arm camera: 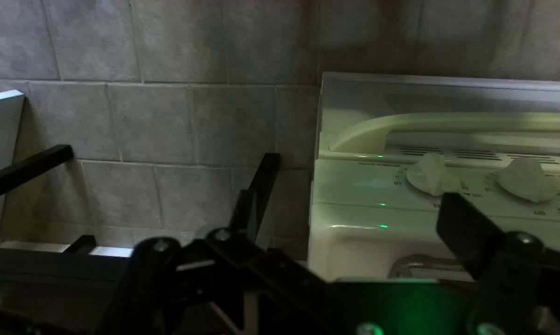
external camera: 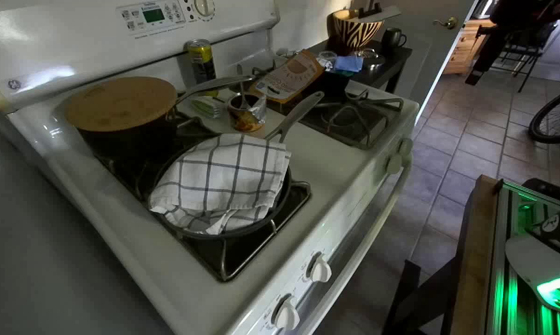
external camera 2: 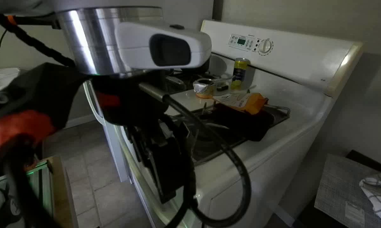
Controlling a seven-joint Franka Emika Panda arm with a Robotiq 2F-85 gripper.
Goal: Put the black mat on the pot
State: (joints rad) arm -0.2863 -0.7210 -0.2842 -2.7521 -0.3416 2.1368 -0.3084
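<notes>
The pot (external camera: pixel 122 104) stands on the back burner at the left of the stove in an exterior view. It has dark sides and a flat tan-brown round top. The black mat (external camera 2: pixel 247 125) lies bunched on a burner grate, partly under an orange bag; a dark bit of it shows beside the bag in an exterior view (external camera: pixel 334 84). My gripper (arm camera: pixel 350 216) is open with nothing between its fingers. In the wrist view it is above the stove's front corner and knobs. It hangs in front of the mat in an exterior view (external camera 2: pixel 162 171). Mat and pot are out of the wrist view.
A pan with a white checked cloth (external camera: pixel 224 181) sits on the front burner. An orange bag (external camera: pixel 291 77), a foil-topped tin (external camera: pixel 247 111) and a yellow can (external camera: pixel 201 65) stand between burners. Pan handles stick out. A dark side table (external camera: pixel 401 58) with a bowl is beyond the stove.
</notes>
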